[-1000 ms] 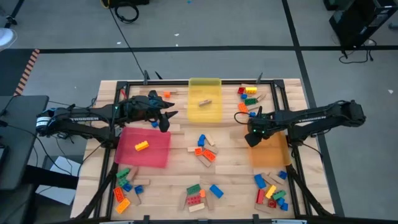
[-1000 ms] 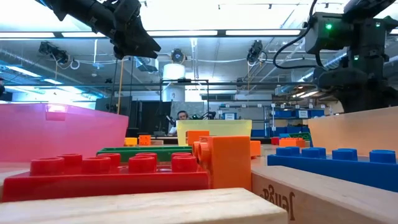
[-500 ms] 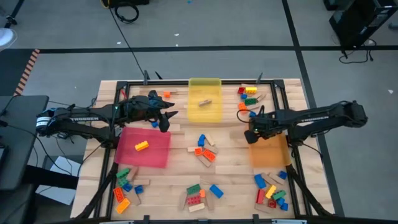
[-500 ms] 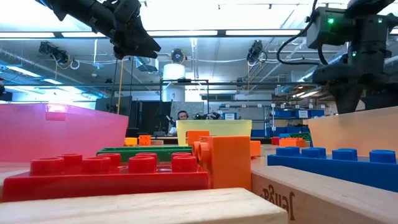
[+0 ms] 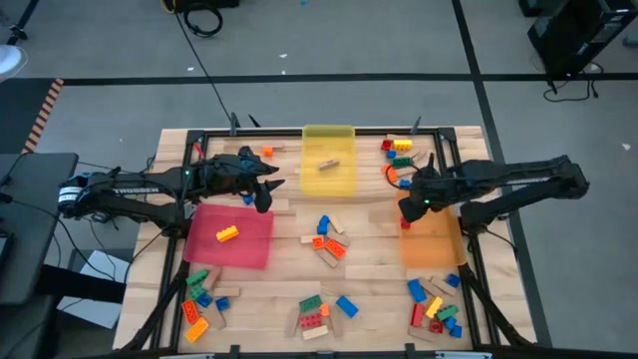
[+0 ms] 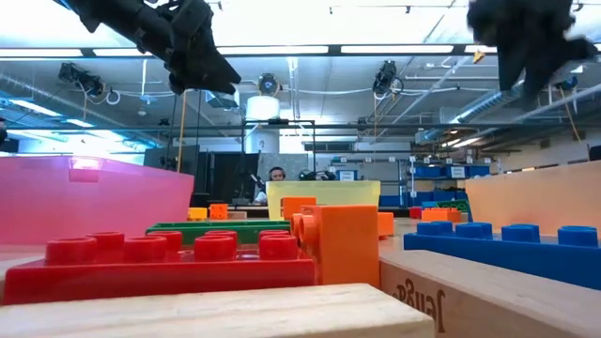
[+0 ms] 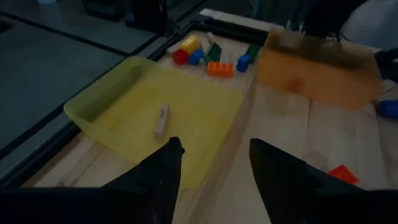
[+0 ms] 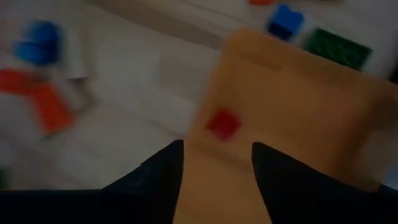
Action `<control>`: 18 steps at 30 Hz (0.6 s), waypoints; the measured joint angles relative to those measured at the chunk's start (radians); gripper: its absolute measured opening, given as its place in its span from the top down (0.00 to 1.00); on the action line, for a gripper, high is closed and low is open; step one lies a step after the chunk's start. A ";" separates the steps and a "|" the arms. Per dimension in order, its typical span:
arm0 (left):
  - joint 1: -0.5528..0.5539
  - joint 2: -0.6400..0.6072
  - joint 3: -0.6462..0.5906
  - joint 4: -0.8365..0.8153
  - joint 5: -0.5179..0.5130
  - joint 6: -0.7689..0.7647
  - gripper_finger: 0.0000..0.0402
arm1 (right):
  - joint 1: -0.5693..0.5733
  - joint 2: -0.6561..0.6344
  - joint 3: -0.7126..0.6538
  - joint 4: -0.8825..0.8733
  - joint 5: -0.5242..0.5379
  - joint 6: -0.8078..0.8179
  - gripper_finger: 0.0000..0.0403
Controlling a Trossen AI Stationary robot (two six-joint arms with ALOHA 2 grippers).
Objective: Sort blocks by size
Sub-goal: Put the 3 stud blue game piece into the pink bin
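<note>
My right gripper (image 5: 404,211) is open and empty above the far-left corner of the orange tray (image 5: 439,249). A small red brick (image 8: 222,123) lies in the tray below the gripper, which also shows in its own wrist view (image 8: 216,168). My left gripper (image 5: 267,189) hangs open and empty between the red tray (image 5: 249,254) and the yellow tray (image 5: 329,135). It also shows in the left wrist view (image 7: 214,168). A tan wooden block (image 7: 161,119) lies in the yellow tray. A yellow brick (image 5: 228,233) lies in the red tray.
Loose bricks lie in piles on the table: far right (image 5: 399,150), centre (image 5: 327,239), near left (image 5: 199,294), near centre (image 5: 319,311) and near right (image 5: 434,304). A black frame (image 5: 199,135) runs round the table. Bare wood lies between the trays.
My right gripper has risen and gone toward the table's far edge, away from the orange tray's left side. The small red brick now shows in the tray where the gripper stood.
</note>
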 joint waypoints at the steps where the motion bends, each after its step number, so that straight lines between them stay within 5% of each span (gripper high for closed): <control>1: -0.005 0.001 0.000 -0.002 0.000 -0.005 0.51 | 0.032 0.001 0.027 -0.003 0.012 0.018 0.54; 10: -0.071 0.007 0.000 0.006 -0.001 -0.013 0.51 | 0.396 0.133 0.151 -0.016 0.028 0.239 0.70; 18: -0.106 0.007 0.000 0.005 -0.020 -0.058 0.51 | 0.639 0.317 0.161 -0.013 -0.055 0.607 0.78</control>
